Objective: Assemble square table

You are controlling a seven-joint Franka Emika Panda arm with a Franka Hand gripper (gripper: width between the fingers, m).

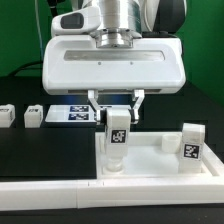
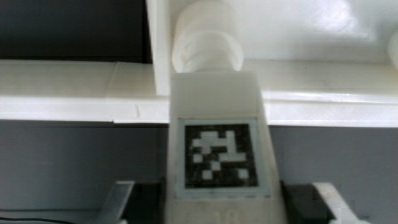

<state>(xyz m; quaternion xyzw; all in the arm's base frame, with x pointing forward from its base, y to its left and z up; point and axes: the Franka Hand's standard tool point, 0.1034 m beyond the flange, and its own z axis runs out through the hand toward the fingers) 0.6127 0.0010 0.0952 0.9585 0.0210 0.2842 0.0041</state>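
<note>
Your claw (image 1: 117, 113) is clamped on a leg (image 1: 117, 131), a finger (image 2: 326, 203) on each side, holding it upright. Just under the claw lies the top (image 1: 150, 160); the leg's lower end seems to touch it, though the view is blurred. Another leg (image 1: 190, 141) stands beyond the claw toward the exterior view's right, and two more (image 1: 34, 116) lie off toward its left.

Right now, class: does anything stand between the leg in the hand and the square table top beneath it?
Nothing visible does. The hand grips the upright leg above the table top; the mounted leg stands off toward the exterior view's right.
</note>
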